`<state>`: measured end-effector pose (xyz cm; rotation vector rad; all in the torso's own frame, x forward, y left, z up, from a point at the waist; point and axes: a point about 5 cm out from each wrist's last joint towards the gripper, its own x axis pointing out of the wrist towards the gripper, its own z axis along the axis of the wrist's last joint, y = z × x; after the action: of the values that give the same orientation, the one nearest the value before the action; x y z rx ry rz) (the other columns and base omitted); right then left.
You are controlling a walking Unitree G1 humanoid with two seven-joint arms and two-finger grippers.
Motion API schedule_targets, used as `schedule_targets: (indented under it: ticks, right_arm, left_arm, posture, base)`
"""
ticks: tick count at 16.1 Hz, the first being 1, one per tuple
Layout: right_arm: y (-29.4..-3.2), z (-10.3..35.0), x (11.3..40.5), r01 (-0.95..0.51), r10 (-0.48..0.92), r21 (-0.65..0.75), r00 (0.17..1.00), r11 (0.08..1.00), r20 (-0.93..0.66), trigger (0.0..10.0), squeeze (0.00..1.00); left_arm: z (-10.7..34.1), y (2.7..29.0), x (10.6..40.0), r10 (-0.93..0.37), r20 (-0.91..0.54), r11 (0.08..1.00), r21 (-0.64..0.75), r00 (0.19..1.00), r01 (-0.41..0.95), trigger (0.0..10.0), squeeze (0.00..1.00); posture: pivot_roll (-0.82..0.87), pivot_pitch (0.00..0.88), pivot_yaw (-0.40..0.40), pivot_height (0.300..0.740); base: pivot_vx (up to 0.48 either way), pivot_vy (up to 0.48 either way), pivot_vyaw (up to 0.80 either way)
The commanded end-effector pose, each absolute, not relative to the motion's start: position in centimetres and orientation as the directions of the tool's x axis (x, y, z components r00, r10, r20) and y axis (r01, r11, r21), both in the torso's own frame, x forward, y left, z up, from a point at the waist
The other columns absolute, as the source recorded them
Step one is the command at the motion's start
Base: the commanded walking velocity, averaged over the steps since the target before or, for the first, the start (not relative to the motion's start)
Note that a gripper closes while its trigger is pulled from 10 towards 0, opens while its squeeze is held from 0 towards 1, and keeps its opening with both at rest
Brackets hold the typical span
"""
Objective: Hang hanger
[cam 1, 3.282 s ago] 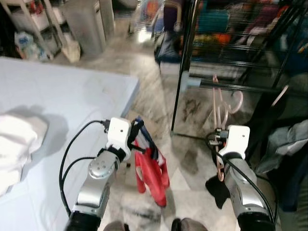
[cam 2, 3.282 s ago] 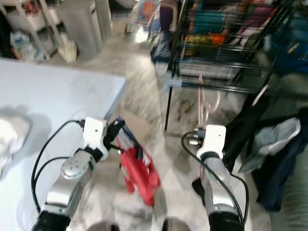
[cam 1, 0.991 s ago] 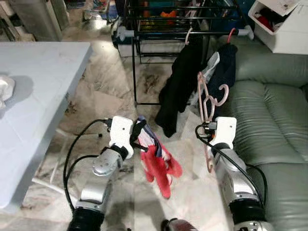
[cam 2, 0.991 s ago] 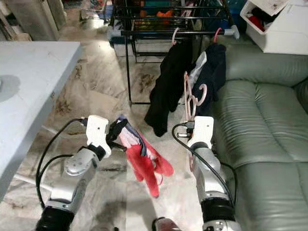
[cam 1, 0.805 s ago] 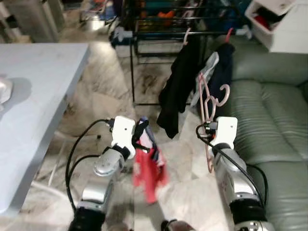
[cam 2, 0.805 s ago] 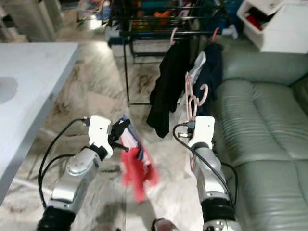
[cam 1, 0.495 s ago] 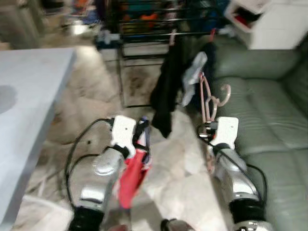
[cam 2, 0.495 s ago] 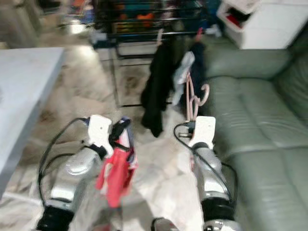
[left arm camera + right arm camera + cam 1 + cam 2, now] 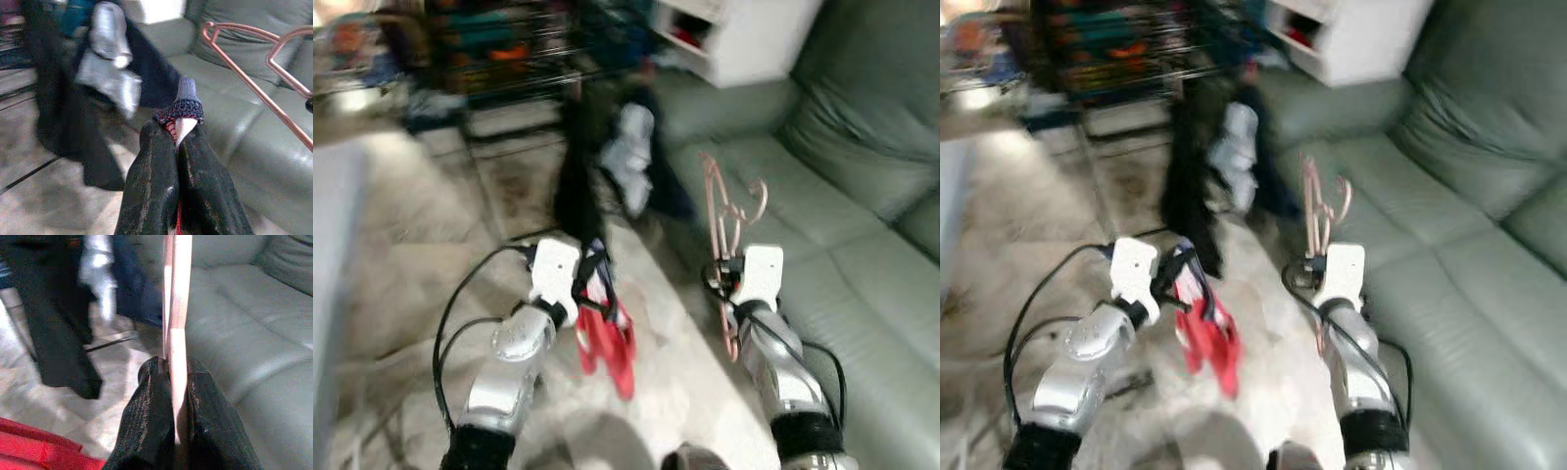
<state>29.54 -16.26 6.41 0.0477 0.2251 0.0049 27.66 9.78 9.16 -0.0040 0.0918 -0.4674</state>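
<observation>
Pink hanger [image 9: 728,223]: thin plastic, possibly more than one stacked, upright, hook curling at top, right of centre in the head view. Middle pinched between right gripper [image 9: 174,377] fingers. Seen against the grey-green sofa. Not on any rail. Frames blurred.

The left gripper [image 9: 592,274] pinches a garment [image 9: 605,338] hanging below it, left of the right gripper [image 9: 729,276]; that one clamps the hangers [image 9: 729,211] standing above it; ahead, between the two arms, clothes [image 9: 607,162] hang from a rack [image 9: 499,88]; a sofa [image 9: 842,206] lies to the right, a table [image 9: 337,255] to the far left
</observation>
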Motion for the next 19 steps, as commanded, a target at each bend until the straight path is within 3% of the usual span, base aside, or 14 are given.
schedule_targets:
  ticks: [1, 7, 11, 14, 15, 17, 18, 19]
  right_arm:
    - [-17.0, 6.7, 29.6, 0.024, -0.016, 0.036, 0.978, 0.999, -0.209, 10.0, 0.00]
    - [-17.1, 6.7, 29.5, 0.029, -0.021, 0.034, 0.978, 0.999, -0.206, 10.0, 0.00]
    - [-17.3, 6.5, 29.3, 0.024, -0.020, 0.020, 0.976, 0.999, -0.216, 10.0, 0.00]
    - [-17.2, 6.3, 28.9, 0.026, -0.026, -0.003, 0.976, 1.000, -0.215, 10.0, 0.00]
    - [-17.2, 6.3, 28.9, 0.026, -0.026, -0.003, 0.976, 1.000, -0.215, 10.0, 0.00]
    - [-17.3, 5.8, 28.4, -0.013, -0.003, -0.067, 0.972, 0.998, -0.237, 10.0, 0.00]
    - [-17.5, 5.6, 28.3, -0.022, 0.002, -0.077, 0.968, 0.997, -0.249, 10.0, 0.00]
    - [-17.7, 5.3, 28.3, -0.030, 0.007, -0.083, 0.963, 0.996, -0.269, 10.0, 0.00]
  left_arm:
    - [9.8, 9.1, 27.8, -0.478, -0.058, 0.878, -0.010, 0.876, 0.478, 10.0, 0.00]
    - [9.9, 8.8, 27.8, -0.492, -0.056, 0.870, 0.010, 0.869, 0.494, 10.0, 0.00]
    - [10.0, 9.1, 28.8, -0.499, -0.041, 0.861, 0.087, 0.866, 0.500, 10.0, 0.00]
    - [11.2, 10.4, 30.5, -0.489, -0.002, 0.843, 0.255, 0.872, 0.473, 10.0, 0.00]
    - [11.2, 10.4, 30.5, -0.489, -0.002, 0.843, 0.255, 0.872, 0.473, 10.0, 0.00]
    - [12.0, 10.2, 31.5, -0.650, -0.073, 0.643, 0.478, 0.757, 0.598, 10.0, 0.00]
    - [11.2, 10.3, 31.8, -0.701, -0.212, 0.502, 0.530, 0.680, 0.683, 10.0, 0.00]
    - [10.6, 10.8, 32.2, -0.697, -0.302, 0.446, 0.528, 0.651, 0.723, 10.0, 0.00]
  posture:
    - [-0.06, 0.000, 0.033, 0.740]
    - [-0.06, 0.000, 0.037, 0.740]
    - [-0.06, 0.000, 0.043, 0.740]
    - [-0.07, 0.000, 0.068, 0.740]
    - [-0.07, 0.000, 0.068, 0.740]
    - [-0.07, 0.000, 0.076, 0.740]
    - [-0.07, 0.000, 0.078, 0.740]
    - [-0.07, 0.000, 0.081, 0.740]
  base:
    - [0.000, 0.000, -0.80]
    - [0.000, 0.000, -0.77]
    - [0.000, 0.000, 0.00]
    - [0.000, 0.000, 0.00]
    - [0.000, 0.000, 0.00]
    - [0.000, 0.000, 0.00]
    - [0.000, 0.000, 0.00]
    - [0.000, 0.000, 0.00]
